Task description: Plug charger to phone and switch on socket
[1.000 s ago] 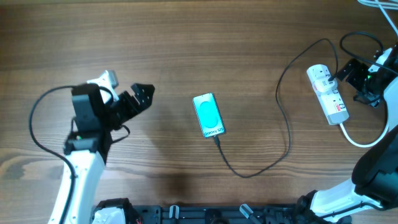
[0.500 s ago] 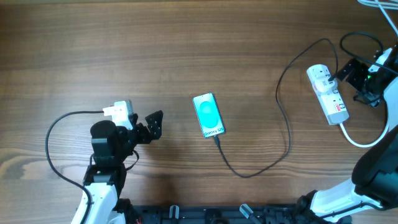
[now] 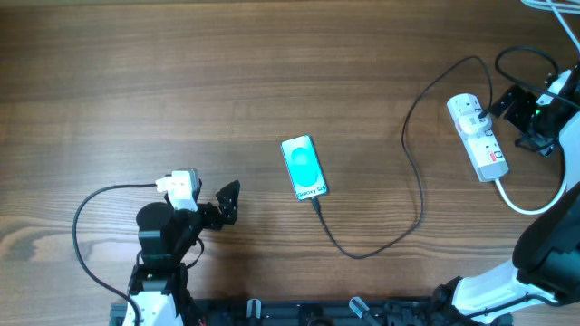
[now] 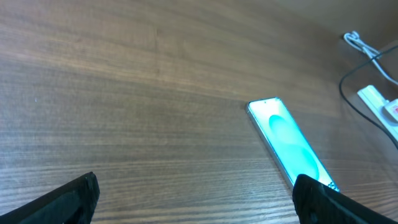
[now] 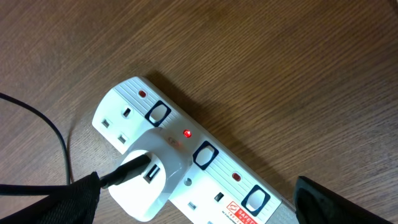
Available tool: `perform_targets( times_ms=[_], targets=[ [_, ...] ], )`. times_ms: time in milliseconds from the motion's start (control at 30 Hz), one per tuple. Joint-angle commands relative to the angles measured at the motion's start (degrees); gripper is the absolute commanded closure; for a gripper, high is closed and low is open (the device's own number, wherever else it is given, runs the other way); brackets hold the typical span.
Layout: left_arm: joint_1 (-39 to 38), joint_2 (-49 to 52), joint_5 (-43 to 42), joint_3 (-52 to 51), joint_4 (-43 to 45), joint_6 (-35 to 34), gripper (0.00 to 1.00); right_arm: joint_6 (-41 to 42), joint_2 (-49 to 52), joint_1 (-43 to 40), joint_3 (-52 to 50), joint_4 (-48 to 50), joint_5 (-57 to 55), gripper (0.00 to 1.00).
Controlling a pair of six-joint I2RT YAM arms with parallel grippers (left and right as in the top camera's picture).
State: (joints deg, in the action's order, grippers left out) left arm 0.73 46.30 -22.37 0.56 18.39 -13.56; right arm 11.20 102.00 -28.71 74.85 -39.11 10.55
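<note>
The phone lies screen-up at the table's middle, teal screen lit; it also shows in the left wrist view. The black charger cable runs from the phone's near end in a loop to a white adapter plugged in the socket. In the right wrist view the socket shows a lit red lamp by the middle switch, and the cable enters the adapter. My left gripper is open, left of the phone. My right gripper is open, just right of the socket.
The socket's thick white cord curves off at the right edge. More white cables hang at the top right corner. Bare wooden tabletop fills the far side.
My left arm has pulled back toward the near edge and down, away from the phone's left side. The right arm, phone, cable and socket have not moved.
</note>
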Motion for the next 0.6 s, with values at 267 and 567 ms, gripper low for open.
perform_targets(
  times_ms=[267, 567],
  targets=[
    [-1.27, -34.8, 2.36, -0.24, -21.38, 3.76, 0.0, -0.59, -0.74, 0.28, 0.79, 0.13, 0.94, 0.0],
    [-1.27, -46.14, 10.29, -0.24, -21.92, 4.15, 0.0, -0.59, -0.74, 0.28, 0.79, 0.15, 0.94, 0.0]
  ],
)
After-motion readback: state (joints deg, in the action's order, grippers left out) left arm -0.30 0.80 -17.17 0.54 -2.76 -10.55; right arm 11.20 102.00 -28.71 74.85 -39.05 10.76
